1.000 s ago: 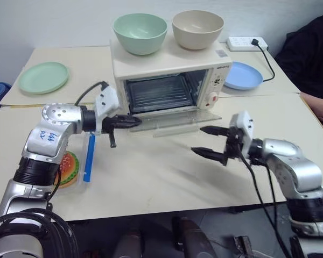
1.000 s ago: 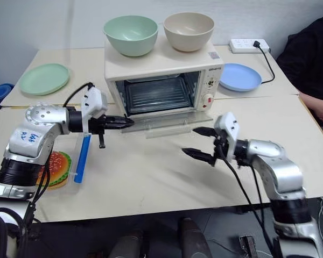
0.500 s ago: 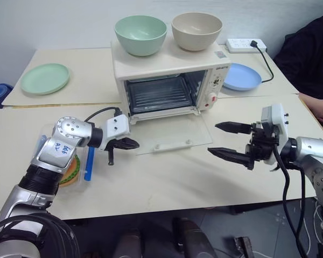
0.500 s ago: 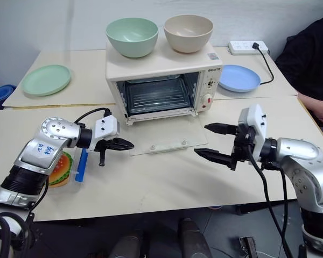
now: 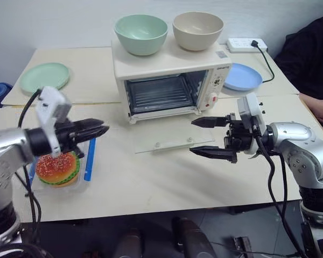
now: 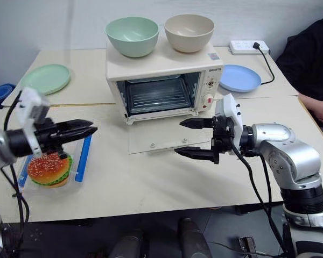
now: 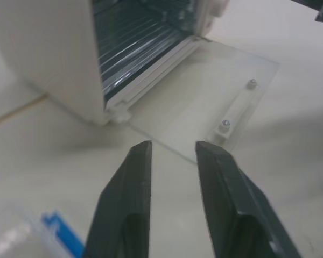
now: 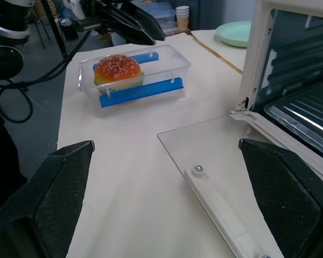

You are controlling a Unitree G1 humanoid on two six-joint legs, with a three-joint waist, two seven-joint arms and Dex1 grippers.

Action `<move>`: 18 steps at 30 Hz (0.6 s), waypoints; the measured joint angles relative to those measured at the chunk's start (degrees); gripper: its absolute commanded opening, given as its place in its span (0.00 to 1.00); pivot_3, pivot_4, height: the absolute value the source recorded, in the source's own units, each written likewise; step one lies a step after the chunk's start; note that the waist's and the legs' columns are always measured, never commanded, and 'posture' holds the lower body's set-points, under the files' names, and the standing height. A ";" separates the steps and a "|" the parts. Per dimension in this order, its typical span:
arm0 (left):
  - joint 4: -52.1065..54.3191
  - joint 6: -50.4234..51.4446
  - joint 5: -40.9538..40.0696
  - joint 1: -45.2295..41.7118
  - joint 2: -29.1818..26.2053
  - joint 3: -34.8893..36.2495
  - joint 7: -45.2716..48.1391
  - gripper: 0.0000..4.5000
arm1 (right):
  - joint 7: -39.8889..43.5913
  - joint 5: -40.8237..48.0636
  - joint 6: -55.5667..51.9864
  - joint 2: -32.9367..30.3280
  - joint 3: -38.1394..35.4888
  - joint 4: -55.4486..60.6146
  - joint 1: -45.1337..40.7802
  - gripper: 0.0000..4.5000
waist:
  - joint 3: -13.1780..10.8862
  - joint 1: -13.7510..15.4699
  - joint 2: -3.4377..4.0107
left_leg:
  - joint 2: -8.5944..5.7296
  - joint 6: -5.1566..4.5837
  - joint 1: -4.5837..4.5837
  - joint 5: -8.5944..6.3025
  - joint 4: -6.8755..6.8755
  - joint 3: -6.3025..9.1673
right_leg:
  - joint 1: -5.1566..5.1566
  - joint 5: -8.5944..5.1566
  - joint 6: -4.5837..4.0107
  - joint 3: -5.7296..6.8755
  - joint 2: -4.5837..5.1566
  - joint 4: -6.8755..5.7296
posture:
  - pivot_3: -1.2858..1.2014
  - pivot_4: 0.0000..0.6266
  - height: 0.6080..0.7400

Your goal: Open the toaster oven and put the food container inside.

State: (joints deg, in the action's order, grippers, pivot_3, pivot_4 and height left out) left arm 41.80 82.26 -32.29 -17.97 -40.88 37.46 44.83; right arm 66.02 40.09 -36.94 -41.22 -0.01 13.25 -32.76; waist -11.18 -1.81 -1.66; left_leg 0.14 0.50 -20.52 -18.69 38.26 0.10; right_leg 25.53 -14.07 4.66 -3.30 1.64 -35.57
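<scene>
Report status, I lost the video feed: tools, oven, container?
Left tool part open, right tool wide open, both empty. Toaster oven door down flat. Food container on table by left tool. Path clear.

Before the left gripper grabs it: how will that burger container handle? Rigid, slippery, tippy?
The food container looks like hard clear plastic, so probably stiff rather than floppy. Its smooth glossy walls may slip between narrow black fingers; the blue side clip likely gives better purchase. It sits low and flat on the table, so tipping seems unlikely, though the toy burger inside might shift.
</scene>
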 measured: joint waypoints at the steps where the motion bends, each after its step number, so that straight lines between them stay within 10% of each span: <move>1: 3.69 3.93 -0.59 2.29 2.02 3.54 -0.89 0.55 | 0.81 -0.54 0.63 0.27 0.46 -1.16 -0.47 1.00 | 0.00 0.04 -0.01 | -0.02 0.01 0.01 0.00 0.03 0.01 | -0.01 0.00 0.00 0.01 0.00 0.02 | 0.52 0.24 1.00; 7: 16.25 10.40 -6.44 11.08 13.66 23.71 -4.75 0.96 | 5.25 -3.00 3.26 3.20 4.50 -7.32 -4.57 1.00 | 0.04 0.10 -0.07 | -0.04 0.17 0.14 0.06 0.02 0.05 | -0.08 -0.03 -0.06 0.03 0.01 -0.03 | 0.52 0.24 1.00; 13: 16.94 10.71 -23.76 17.77 33.97 48.03 -16.23 0.96 | 8.27 -3.95 4.28 5.89 6.49 -10.51 -6.72 1.00 | 0.13 0.04 -0.21 | 0.02 0.32 0.16 -0.01 0.01 0.07 | -0.09 -0.06 -0.13 0.00 0.00 -0.01 | 0.52 0.24 1.00; 18: 14.36 -4.01 -49.12 36.26 42.96 48.05 -37.28 0.96 | 9.18 -4.71 4.21 6.39 6.65 -11.10 -6.30 1.00 | 0.15 0.12 -0.25 | 0.10 0.36 0.20 -0.07 0.02 0.18 | -0.12 -0.10 -0.19 -0.23 0.09 -0.02 | 0.52 0.24 1.00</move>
State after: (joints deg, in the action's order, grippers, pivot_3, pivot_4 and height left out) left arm 56.17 78.25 -81.41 18.29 2.08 85.51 7.55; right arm 75.20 35.38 -32.73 -34.83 6.64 2.16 -39.05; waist -11.03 -1.69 -1.91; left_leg 0.24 0.86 -20.32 -18.76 38.28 0.29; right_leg 25.41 -14.17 4.46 -3.54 1.73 -35.59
